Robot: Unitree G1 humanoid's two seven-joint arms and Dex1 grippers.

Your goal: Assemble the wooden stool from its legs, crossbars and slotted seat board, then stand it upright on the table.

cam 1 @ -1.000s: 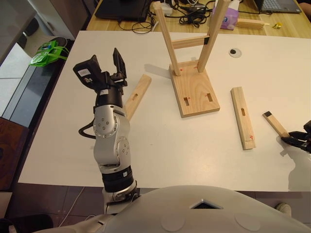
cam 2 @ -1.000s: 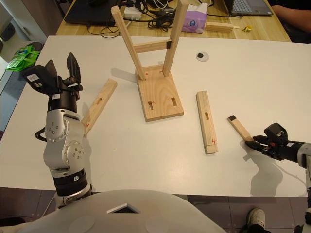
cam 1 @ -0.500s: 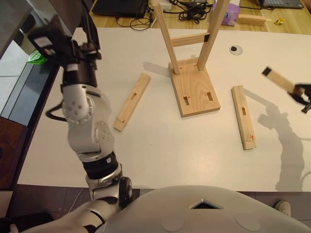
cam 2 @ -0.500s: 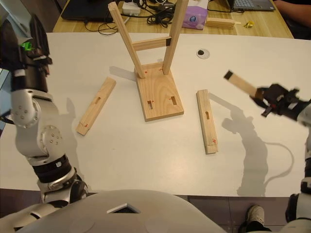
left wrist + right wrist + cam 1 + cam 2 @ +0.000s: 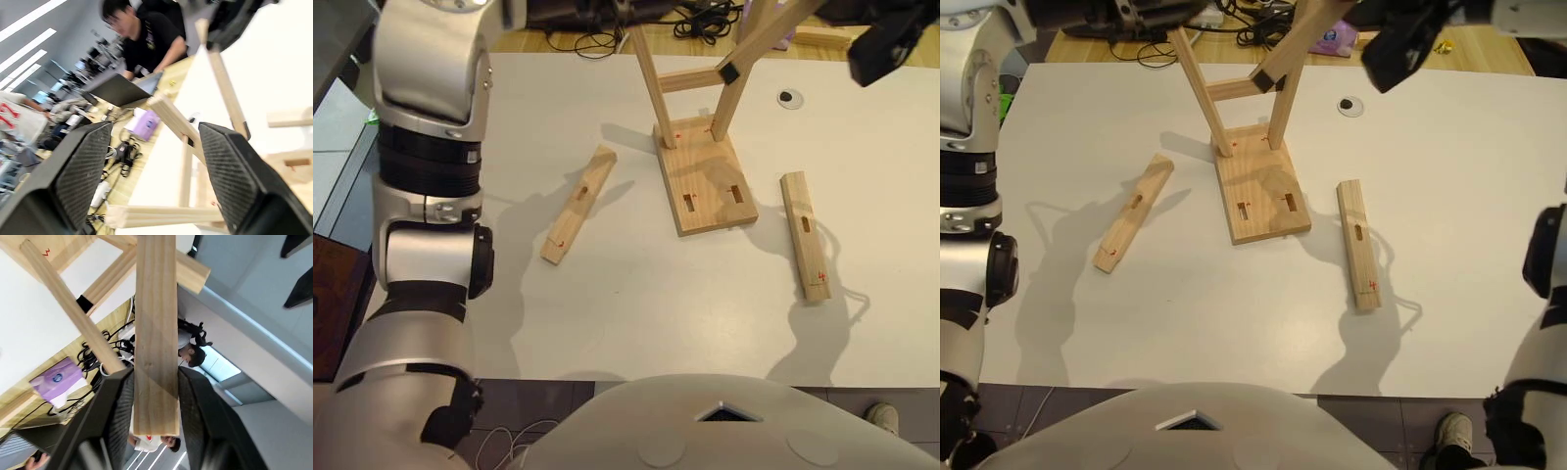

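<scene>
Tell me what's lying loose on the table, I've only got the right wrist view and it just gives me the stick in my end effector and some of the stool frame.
Observer: Two slotted legs lie flat on the table: a left leg and a right leg, either side of the seat board.
Operator: Any free slots in that board?
Observer: Yes, the two near slots are empty.
Operator: Where's my stick's far end?
Observer: The stick has a black tip at the right upright leg, level with the crossbar; touching or not, I can't tell.
</scene>
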